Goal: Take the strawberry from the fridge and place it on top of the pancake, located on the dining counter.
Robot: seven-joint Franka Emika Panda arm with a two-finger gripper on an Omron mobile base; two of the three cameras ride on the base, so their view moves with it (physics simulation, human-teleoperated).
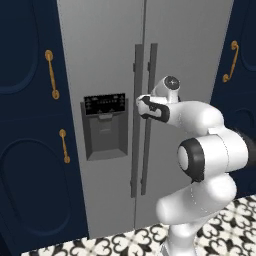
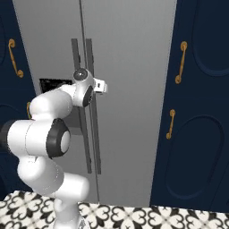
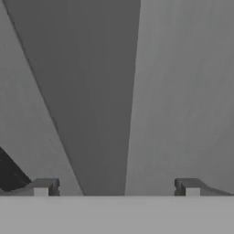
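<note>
The fridge (image 1: 100,50) stands shut in front of me, light grey, its two dark vertical handles (image 1: 138,125) side by side at the middle seam. My gripper (image 3: 116,187) is open and right up against the doors (image 2: 129,67) at about mid-handle height. In the hand view a dark grey handle (image 3: 100,114) runs up between the two fingertips (image 3: 43,187), with no contact visible. From the left base view the hand (image 1: 150,107) covers both handles, so I cannot tell which one it is on. The strawberry is hidden behind the shut doors. The pancake and dining counter are out of view.
A black-panel dispenser recess (image 1: 105,125) sits in the left door. Navy cabinets (image 1: 25,150) with gold handles (image 2: 181,62) flank the fridge on both sides. The floor (image 2: 134,217) is black-and-white patterned tile.
</note>
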